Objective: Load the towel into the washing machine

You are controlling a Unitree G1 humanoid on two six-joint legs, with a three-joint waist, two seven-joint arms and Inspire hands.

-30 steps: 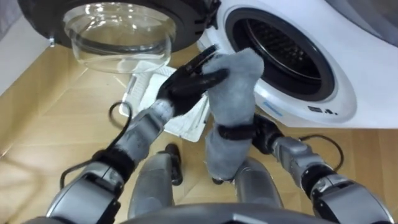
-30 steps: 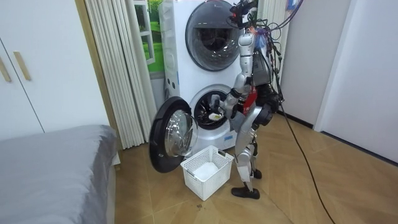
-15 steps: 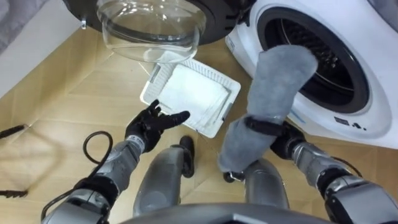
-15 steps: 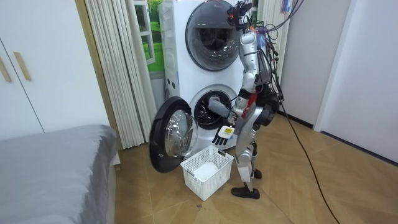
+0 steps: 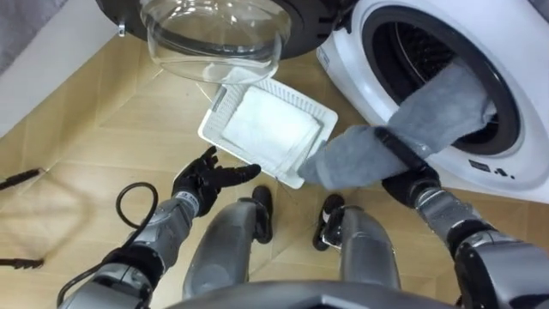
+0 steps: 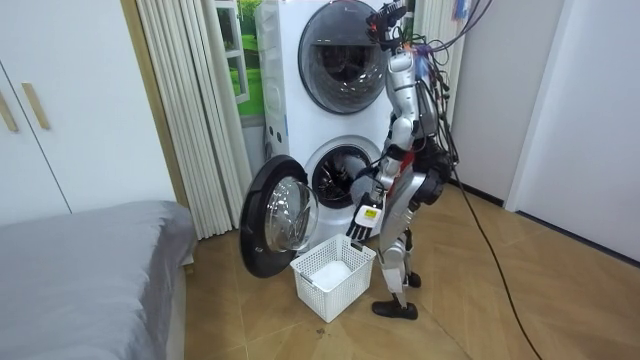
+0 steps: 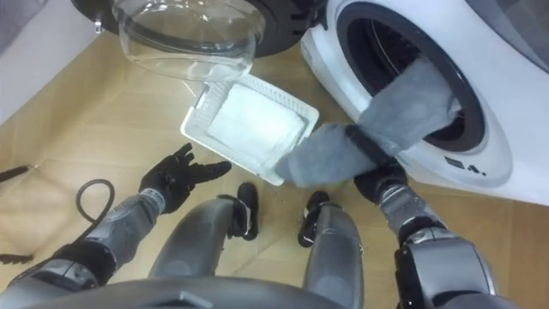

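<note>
One second earlier both hands had been on the grey towel (image 5: 403,146); half a second earlier the left hand (image 5: 206,178) had let go and the cloth stood nearly upright in the right hand (image 5: 410,182). At this moment the towel had been tipped over toward the washing machine (image 5: 515,51). Its upper end lay across the lower lip of the drum mouth (image 5: 412,43) and reached inside, while its lower end hung outside, near the corner of the white basket (image 5: 283,88).

The right hand's fingers were curled round the towel's middle, showing as a dark band across the cloth. The left hand hung low over the floor (image 5: 86,129), just beside the basket, its fingers spread and holding nothing. The door (image 5: 214,34) stood swung wide open, and a white cloth (image 5: 266,129) lay in the basket.

By my reading, the handover to one hand was done and the feeding-in had begun. Perhaps half the towel remained outside, so the right hand would need to push deeper before letting go, or the trailing end might slide back out over the lip.
</note>
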